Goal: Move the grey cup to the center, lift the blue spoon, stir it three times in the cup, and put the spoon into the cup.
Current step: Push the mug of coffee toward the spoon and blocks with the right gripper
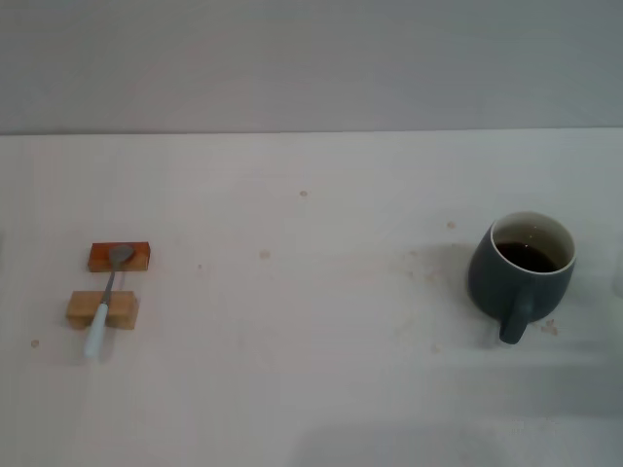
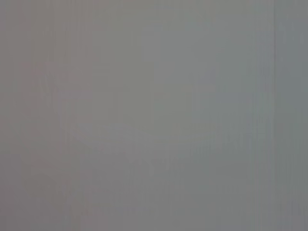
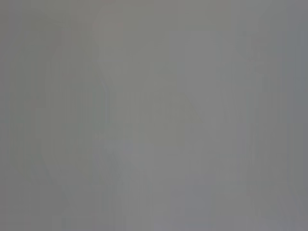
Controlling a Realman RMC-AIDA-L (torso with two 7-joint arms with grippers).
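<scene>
The grey cup (image 1: 521, 272) stands upright on the right side of the white table, its handle (image 1: 513, 324) turned toward the near edge. Its inside is pale cream, with dark liquid in it. The blue spoon (image 1: 105, 309) lies at the left, resting across two small wooden blocks, its metal bowl on the far block and its light blue handle reaching toward the near edge. Neither gripper shows in the head view. Both wrist views show only flat grey.
An orange-brown block (image 1: 136, 258) and a tan block (image 1: 124, 311) lie under the spoon at the left. The white table (image 1: 311, 341) meets a grey wall at the back. Small specks dot the table near the cup.
</scene>
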